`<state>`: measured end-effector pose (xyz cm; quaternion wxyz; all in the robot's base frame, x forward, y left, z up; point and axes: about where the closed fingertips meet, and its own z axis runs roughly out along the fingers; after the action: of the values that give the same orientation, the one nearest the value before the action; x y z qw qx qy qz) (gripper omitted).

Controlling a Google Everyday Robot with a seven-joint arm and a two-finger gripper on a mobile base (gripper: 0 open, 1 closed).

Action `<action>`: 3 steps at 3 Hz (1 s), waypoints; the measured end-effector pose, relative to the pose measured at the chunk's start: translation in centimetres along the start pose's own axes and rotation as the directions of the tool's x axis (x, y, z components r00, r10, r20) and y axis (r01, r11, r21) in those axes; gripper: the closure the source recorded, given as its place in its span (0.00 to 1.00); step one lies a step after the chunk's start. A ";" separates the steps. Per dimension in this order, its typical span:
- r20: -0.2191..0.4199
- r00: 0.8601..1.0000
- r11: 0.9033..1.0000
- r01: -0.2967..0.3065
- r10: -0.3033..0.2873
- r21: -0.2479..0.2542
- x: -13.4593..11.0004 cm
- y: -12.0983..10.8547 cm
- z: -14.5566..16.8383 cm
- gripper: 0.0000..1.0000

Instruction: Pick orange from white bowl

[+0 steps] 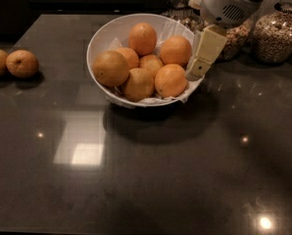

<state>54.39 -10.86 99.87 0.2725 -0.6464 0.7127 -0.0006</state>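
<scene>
Camera view. Risks:

1. Bowl displacement. The gripper point(195, 73) sits at the right rim of the white bowl point(98, 39), its tip over or against that edge; contact cannot be confirmed. A descent from this position could strike the rim and push or tip the bowl across the dark countertop point(160, 180).
2. Pile disturbance. The oranges are heaped several deep inside the bowl. The front-right orange point(170, 80) lies just inside the rim beside the gripper tip, with the rear-right orange point(175, 50) behind it. Pressing on one could roll the others, or send one over the rim.
3. Liner snag. Crumpled white paper point(151, 101) lines the bowl and overhangs its front edge. A grasp taken too low could catch the paper and drag it upward with the fruit.
4. Jar contact. Glass jars of grain point(278, 33) stand behind and to the right of the bowl, close to the wrist housing point(229, 4). A wide swing could knock them.
5. Wrong target. Two loose oranges point(22, 63) lie well to the left of the bowl, on the countertop. They are not the task's fruit.

Arm pose: the arm enters from behind and to the right of the bowl. The gripper slants downward and leftward toward the bowl interior. It carries nothing. It is open.
</scene>
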 end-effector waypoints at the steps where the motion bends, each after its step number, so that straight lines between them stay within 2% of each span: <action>1: 0.091 0.996 1.000 -0.018 0.017 0.005 -1.9 0.4 1.0 0.00; 2: 0.214 0.977 1.000 0.025 -0.023 -0.007 -6.5 0.7 2.5 0.00; 3: 0.290 0.955 0.997 0.072 -0.066 -0.009 -9.8 0.8 3.0 0.08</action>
<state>54.99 -0.60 100.80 0.3676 -0.6665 0.6420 0.0914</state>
